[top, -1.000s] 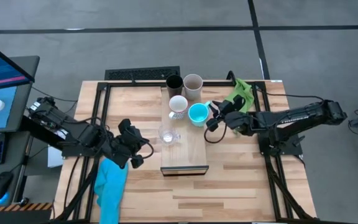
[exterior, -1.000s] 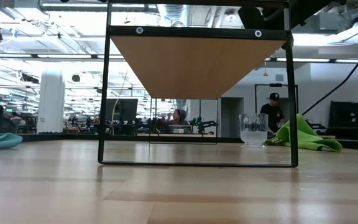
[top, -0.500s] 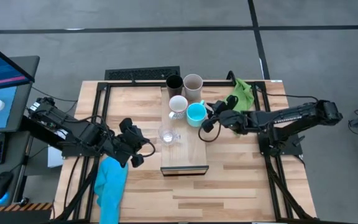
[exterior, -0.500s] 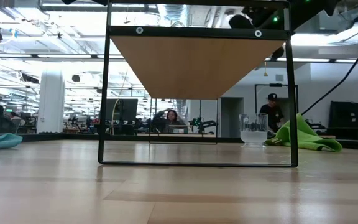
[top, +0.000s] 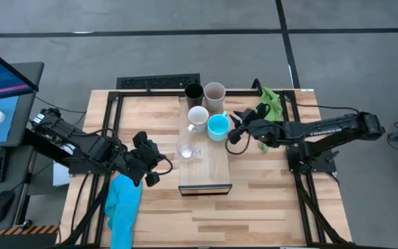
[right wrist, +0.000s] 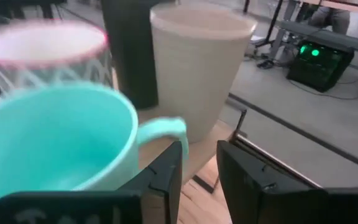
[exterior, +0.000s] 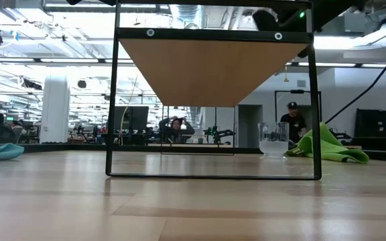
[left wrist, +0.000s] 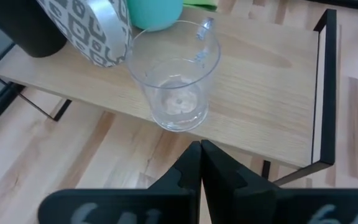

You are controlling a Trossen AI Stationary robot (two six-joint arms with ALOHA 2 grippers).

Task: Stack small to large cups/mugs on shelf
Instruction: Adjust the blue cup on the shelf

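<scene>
Over the last second the right claw [top: 232,131] had shifted a little way, close to the turquoise mug [top: 218,126], which now sat just beside the white mug [top: 197,117]. In the right wrist view the fingers stood narrowly apart beside the mug's handle, and whether they gripped it could not be told. The black cup [top: 193,92] and beige cup [top: 214,93] stood behind, the glass cup [top: 186,149] nearer the front. The left claw [top: 155,171] waited pinched closed over the tabletop [top: 268,200].
</scene>
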